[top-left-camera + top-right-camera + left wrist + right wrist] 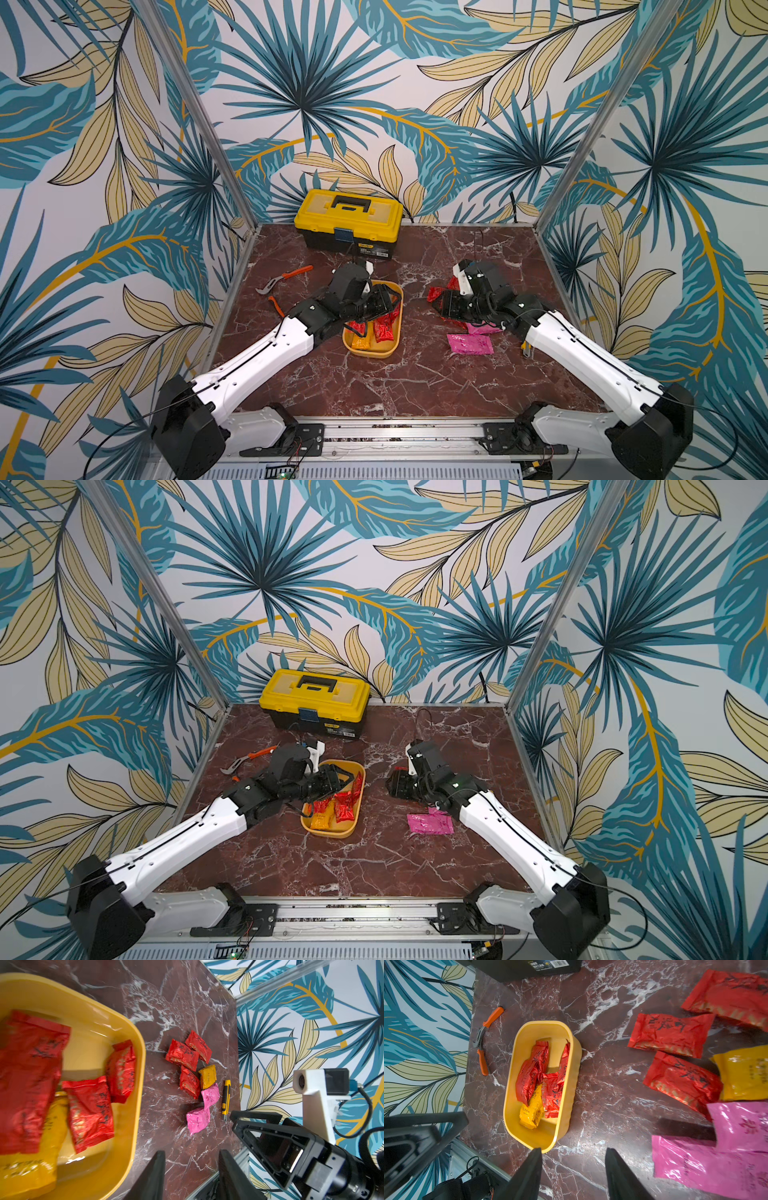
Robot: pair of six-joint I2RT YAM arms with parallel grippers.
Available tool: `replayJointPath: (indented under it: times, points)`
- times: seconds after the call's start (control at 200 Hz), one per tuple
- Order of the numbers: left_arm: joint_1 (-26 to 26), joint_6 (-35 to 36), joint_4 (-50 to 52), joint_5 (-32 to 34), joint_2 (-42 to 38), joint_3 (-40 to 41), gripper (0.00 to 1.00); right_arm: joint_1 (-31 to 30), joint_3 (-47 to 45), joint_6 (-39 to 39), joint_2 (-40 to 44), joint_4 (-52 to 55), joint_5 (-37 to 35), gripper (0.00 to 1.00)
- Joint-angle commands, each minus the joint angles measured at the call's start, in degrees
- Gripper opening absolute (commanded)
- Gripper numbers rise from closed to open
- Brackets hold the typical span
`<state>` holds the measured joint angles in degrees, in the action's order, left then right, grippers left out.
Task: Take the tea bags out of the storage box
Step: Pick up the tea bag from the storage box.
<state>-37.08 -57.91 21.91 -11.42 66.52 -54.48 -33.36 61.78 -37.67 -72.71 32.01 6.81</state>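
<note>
Sachets (188, 1057) hidden beneath right arm (569, 340) show from left wrist.

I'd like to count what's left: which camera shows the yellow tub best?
The right wrist view: the whole storage box lies unobstructed, its tea bags visible. In both top views the left arm covers much of it; the left wrist view crops it, blurred.

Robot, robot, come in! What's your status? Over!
Left gripper open, empty; right gripper open, empty. Five tea bags visible in storage box, six more on table. Pliers beside box, not blocking.
</note>
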Motion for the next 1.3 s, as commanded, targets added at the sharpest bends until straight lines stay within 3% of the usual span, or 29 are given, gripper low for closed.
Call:
replayJointPath:
  times: [0.0,0.295,0.651,1.297]
  points:
    - [1.7,-0.1,4.6,4.2,-6.8,5.1,0.49,-2.8,2.5,-2.5,-3.8,-5.5,-0.7,0.54]
    - [5.3,-5.2,13.5,8.7,-25.3,16.4,0.54,-8.2,8.3,-7.4,-17.1,-14.7,1.2,0.54]
    - [5.8,-10.1,22.8,11.5,-38.0,21.7,0.56,-11.3,11.3,-15.1,-28.4,-26.0,2.5,0.51]
    - [5.9,-10.9,23.6,11.2,-39.5,22.3,0.58,-17.6,7.4,-17.5,-32.2,-29.0,1.8,0.48]
